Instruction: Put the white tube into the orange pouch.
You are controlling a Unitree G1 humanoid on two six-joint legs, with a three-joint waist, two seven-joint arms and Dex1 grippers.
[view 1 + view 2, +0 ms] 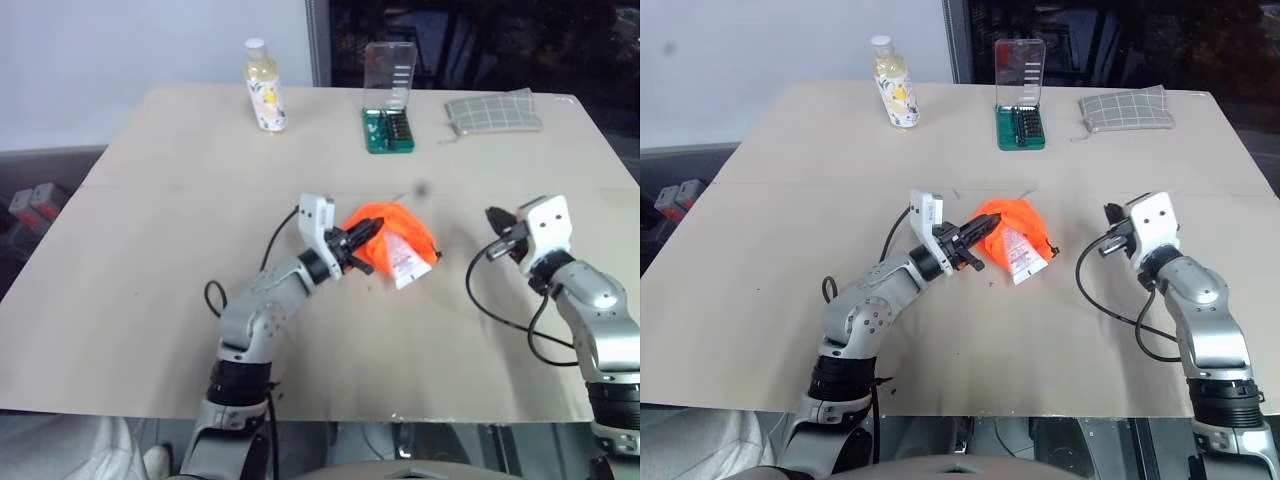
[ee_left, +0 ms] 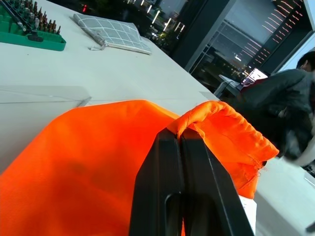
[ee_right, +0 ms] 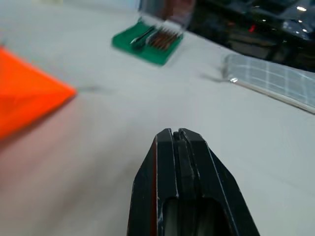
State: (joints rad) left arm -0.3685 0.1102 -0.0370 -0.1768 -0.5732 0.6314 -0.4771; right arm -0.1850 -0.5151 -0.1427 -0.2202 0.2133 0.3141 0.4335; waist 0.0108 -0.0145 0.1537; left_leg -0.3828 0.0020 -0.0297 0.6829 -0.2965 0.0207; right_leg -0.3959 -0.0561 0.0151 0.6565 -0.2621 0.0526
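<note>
The left gripper (image 1: 366, 240) pinches the orange pouch (image 1: 388, 228) rim. The white tube (image 1: 404, 262) pokes out toward five o'clock. The right gripper (image 1: 497, 238), fingers together, holds nothing.

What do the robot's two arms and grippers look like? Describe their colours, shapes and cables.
Both arms are built from rounded silver-grey segments joined by black rings. A white boxy block sits at each wrist. The left gripper and the right gripper each have two flat black fingers tapering toward the tip. A thin black cable loops loosely from each wrist block back along the arm.

Tube (image 1: 403, 262) half in pouch (image 1: 385, 225), table (image 1: 150, 250) ctr.
</note>
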